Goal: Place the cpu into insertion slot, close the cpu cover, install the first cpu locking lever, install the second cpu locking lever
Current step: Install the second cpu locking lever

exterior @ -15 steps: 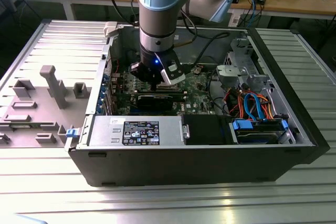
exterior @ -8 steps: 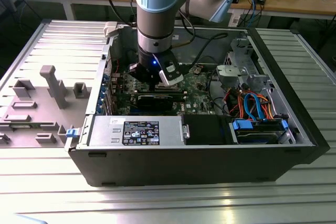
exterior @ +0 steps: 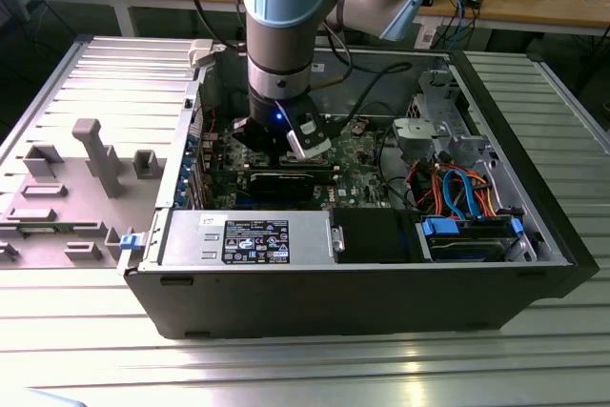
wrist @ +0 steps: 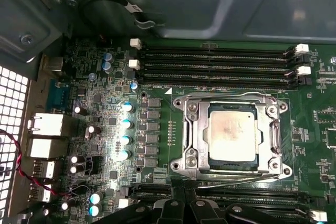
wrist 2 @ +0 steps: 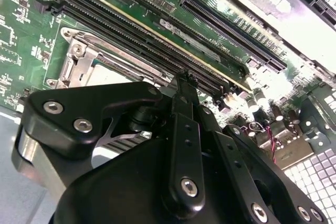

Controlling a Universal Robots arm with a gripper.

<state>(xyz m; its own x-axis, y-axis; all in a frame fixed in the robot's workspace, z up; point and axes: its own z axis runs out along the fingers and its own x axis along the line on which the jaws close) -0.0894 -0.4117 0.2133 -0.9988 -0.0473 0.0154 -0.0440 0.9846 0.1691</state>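
Cpu [wrist: 231,136] sits flat in the insertion slot [wrist: 194,148], dull silver top up, in the first wrist view. The cpu cover [wrist: 191,129] lies closed over it: we see the metal frame all round the chip and the chip showing through its square window. Thin wire levers [wrist: 231,183] run along the frame's edges; we judge them to be down, but whether each is hooked under its catch we cannot tell.

In that view the pincer [wrist: 181,213] shows as black linkage just beside the socket's edge, over the lower long black memory slots [wrist: 215,66]. Its fingers are closed, and it holds nothing. In the second wrist view the black pincer body [wrist 2: 178,182] is close above the green circuit board [wrist 2: 16,40], and a corner of the socket frame [wrist 2: 79,64] shows just beyond it.

In the exterior view the arm [exterior: 281,35] reaches straight down into the open computer case [exterior: 362,302], over the middle of the board. The case also contains a grey power supply [exterior: 248,238] along its near wall and a drive bay with blue clips and orange cables [exterior: 467,197] at the exterior view's right. It rests on a ribbed metal surface [exterior: 315,369], with a grey fixture block [exterior: 95,154] right beside the case on the exterior view's left.
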